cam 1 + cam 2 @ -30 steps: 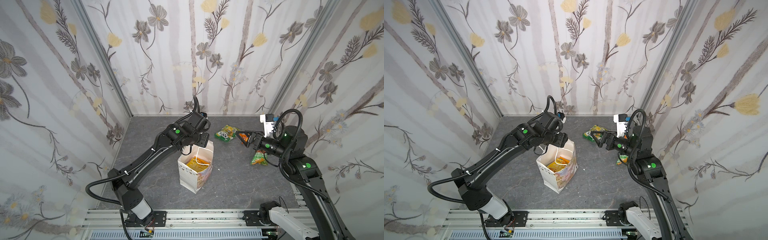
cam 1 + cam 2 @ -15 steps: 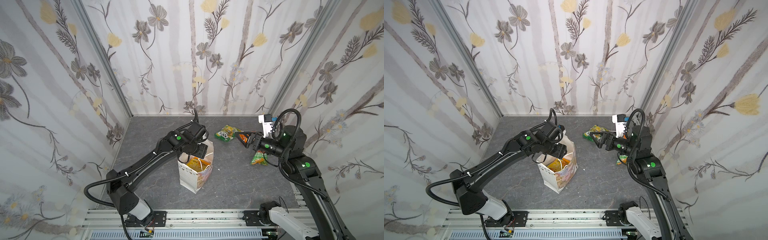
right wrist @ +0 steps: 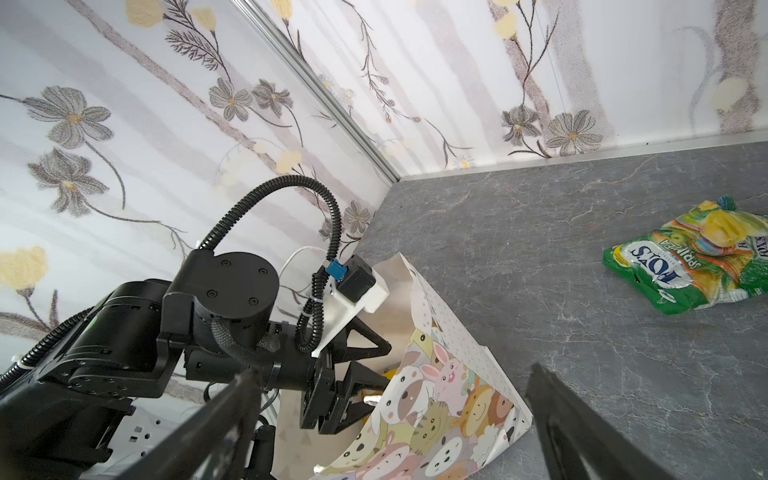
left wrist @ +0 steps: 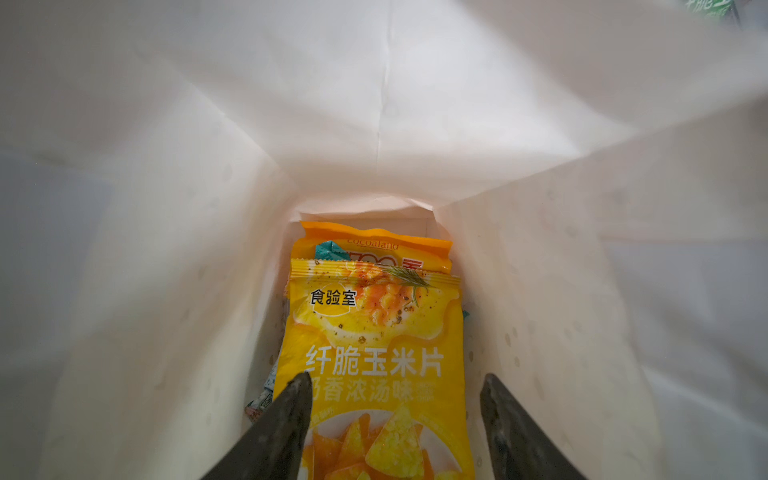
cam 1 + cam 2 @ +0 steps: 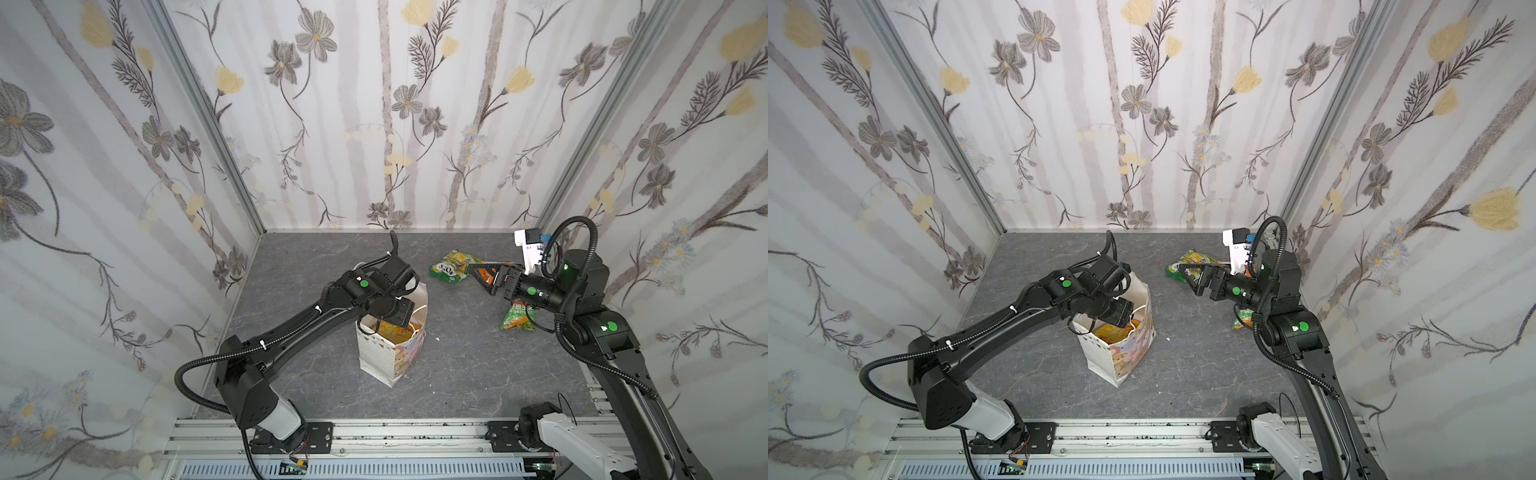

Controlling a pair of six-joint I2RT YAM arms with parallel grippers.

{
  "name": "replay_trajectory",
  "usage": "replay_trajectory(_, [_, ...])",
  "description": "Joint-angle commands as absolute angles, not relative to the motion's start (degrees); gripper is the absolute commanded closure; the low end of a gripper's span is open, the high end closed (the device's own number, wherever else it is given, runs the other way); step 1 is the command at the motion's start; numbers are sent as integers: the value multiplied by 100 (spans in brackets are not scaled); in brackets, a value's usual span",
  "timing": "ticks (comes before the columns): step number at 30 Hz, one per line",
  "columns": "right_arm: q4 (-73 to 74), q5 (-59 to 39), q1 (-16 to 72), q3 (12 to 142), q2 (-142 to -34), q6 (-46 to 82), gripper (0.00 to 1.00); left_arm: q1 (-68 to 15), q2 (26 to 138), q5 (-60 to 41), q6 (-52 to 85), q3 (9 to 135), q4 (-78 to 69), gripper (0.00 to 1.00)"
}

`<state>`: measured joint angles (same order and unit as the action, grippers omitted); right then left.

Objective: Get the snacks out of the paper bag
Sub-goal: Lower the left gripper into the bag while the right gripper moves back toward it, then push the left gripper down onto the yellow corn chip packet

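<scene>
Three floral walls (image 5: 395, 124) enclose a grey veined tabletop (image 5: 299, 266) bearing the paper bag (image 5: 380, 357).

Yellow corn-chip packet (image 4: 376, 361): lower end cut off by the left wrist view's edge.
Orange "cocoaland" packet (image 4: 374, 237): mostly covered by the yellow one.
Teal packet (image 4: 328, 250): only a corner shows.
Green-orange packet (image 5: 516, 319): partly behind the right arm (image 5: 582, 286).
FOX'S packet (image 3: 685, 266): clipped at the right wrist view's edge.
</scene>
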<state>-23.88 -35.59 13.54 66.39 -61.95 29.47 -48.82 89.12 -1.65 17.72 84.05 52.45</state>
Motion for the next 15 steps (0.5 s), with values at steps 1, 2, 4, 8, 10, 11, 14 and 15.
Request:
replay_trajectory(1, [-2433, -3509, 1362, 6671, -6212, 2883, 1, -4884, 8973, -13, 1824, 8367, 5144, 34])
replay_trajectory(2, [-2454, -3490, 1362, 6670, -6208, 2878, 1, -4878, 9001, -27, 1828, 8367, 5133, 34])
replay_trajectory(4, [-2453, -3482, 1362, 6658, -6213, 2891, 1, -4878, 9058, -48, 1845, 8255, 5118, 34])
replay_trajectory(8, [-2444, -3488, 1363, 6665, -6211, 2899, 1, -4879, 9079, -52, 1830, 8037, 4982, 34])
replay_trajectory(10, [-2443, -3489, 1363, 6667, -6213, 2900, 1, -4878, 9116, -62, 1811, 8022, 5000, 34])
replay_trajectory(11, [-2435, -3494, 1362, 6663, -6217, 2900, 1, -4878, 9151, -45, 1802, 8032, 5024, 35])
replay_trajectory(14, [-2435, -3518, 1368, 6663, -6225, 2890, 1, -4881, 9252, -13, 1810, 8051, 5028, 34])
replay_trajectory(15, [-2435, -3532, 1370, 6662, -6222, 2887, 1, -4882, 9278, -9, 1811, 8043, 5007, 34])
